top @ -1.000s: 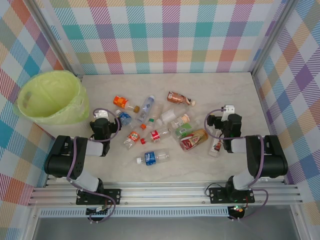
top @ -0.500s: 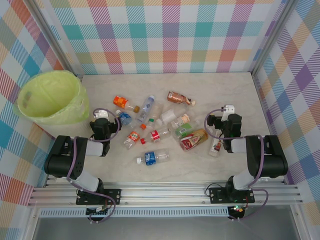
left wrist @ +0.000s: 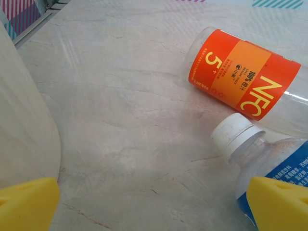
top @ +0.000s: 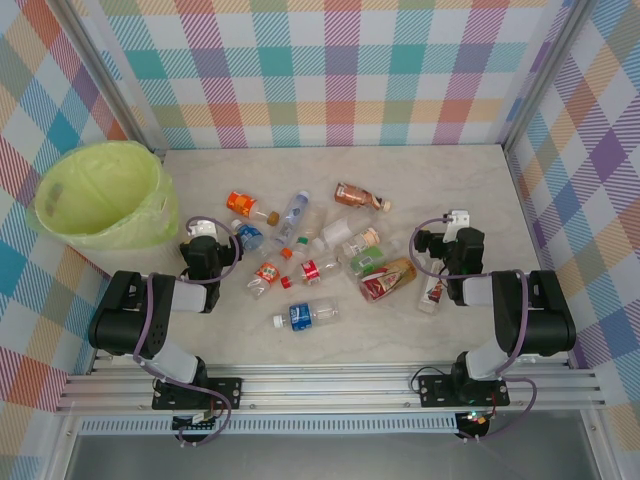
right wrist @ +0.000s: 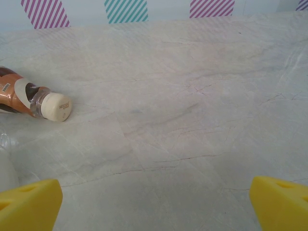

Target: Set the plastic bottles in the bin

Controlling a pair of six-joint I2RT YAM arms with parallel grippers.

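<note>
Left tool (left wrist: 154, 207) and right tool (right wrist: 154, 204) both gape empty. Closing on the blue-labelled bottle (left wrist: 281, 161) could nudge the orange-labelled bottle (left wrist: 245, 77) just beside it and set it rolling.

Pale yellow-green liner in bin (top: 100, 195). Beige marble-veined surface (top: 450, 180). Pastel plaid walls (top: 340, 70). Near the bin: orange-label bottle (left wrist: 245, 79), blue-label bottle (left wrist: 281, 166) with white cap. Farther from bin: brown bottle (right wrist: 17, 94), cream cap. Yellow pads on left tool (left wrist: 154, 211), right tool (right wrist: 154, 207).

Top camera overlooks the whole table (top: 400, 330) — wrist cameras skim it low, close, the left seemingly sharing the orange bottle (top: 238, 205).
</note>
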